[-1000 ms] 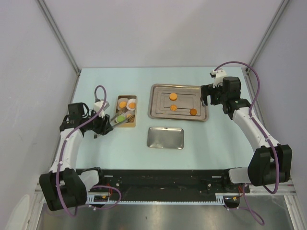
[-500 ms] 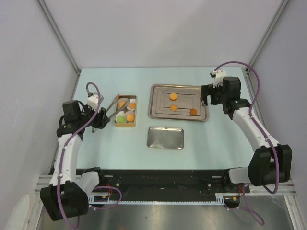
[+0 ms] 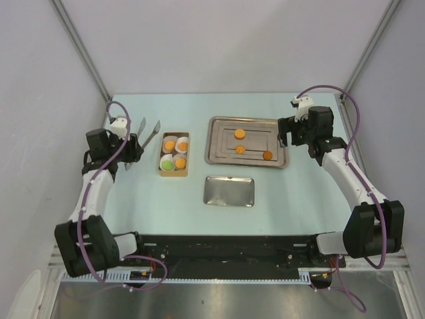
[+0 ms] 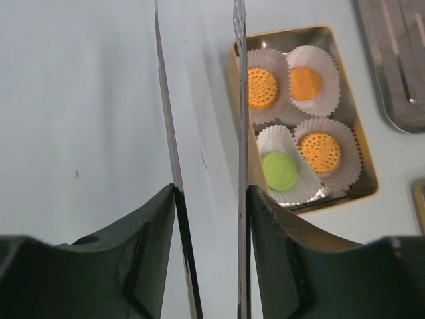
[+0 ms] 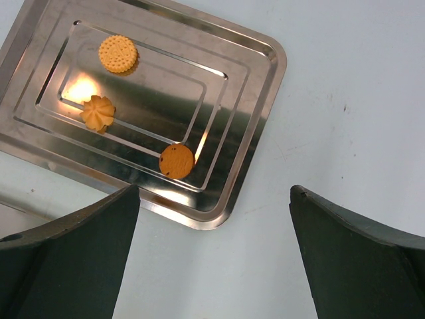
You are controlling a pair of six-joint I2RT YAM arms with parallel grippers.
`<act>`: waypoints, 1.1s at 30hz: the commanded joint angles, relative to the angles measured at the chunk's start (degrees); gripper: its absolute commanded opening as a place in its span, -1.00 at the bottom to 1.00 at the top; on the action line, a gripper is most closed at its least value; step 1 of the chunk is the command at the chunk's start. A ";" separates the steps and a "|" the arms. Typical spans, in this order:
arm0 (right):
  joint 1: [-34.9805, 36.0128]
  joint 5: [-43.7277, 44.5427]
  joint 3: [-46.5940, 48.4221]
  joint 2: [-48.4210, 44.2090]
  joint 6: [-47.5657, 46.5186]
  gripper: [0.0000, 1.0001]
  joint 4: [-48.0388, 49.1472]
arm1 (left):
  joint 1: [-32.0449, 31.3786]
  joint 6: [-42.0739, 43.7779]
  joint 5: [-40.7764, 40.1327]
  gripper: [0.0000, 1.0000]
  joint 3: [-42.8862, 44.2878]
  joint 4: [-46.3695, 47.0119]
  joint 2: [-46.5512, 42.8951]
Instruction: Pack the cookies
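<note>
L arm: left tool (image 4: pixel 209 199) clenched on steel tongs (image 4: pixel 166 100), both blades pinched betw. its fingers (image 4: pixel 149 226), blade tips apart, pointing to the far side of the table (image 3: pixel 279 193), just left of the box (image 3: pixel 174 173); box holds 4 cookies, each in one of the white paper cups (image 4: pixel 275 136): 3 orange cookies (image 4: pixel 263 88) + 1 green cookie (image 4: pixel 279 170) at near-left; R arm: right tool (image 5: pixel 212 266) released, jaws wide, over the table by the right end of the big steel tray (image 5: pixel 259 86); 3 more orange ones (image 5: pixel 176 161) lie on that tray, apart from each other; small steel tray (image 3: pixel 228 191) sits nearer the arms, beside neither tool
</note>
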 commanded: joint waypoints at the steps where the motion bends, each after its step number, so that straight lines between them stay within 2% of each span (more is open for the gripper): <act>1: 0.08 0.57 0.67 -0.52 -0.94 0.99 1.44 | 0.94 -3.44 -1.92 0.03 4.42 7.21 6.88; 7: -0.10 0.83 0.75 -0.26 -1.11 0.99 1.53 | 1.20 -4.06 -3.32 0.03 7.06 9.85 15.60; 18: -0.10 0.74 0.75 -0.08 -1.29 0.99 1.62 | 1.56 -2.48 -4.91 0.04 9.18 10.38 23.78; 33: -0.10 0.57 0.75 -0.08 -1.20 1.00 1.53 | 1.56 2.97 -6.14 0.08 14.63 1.42 32.14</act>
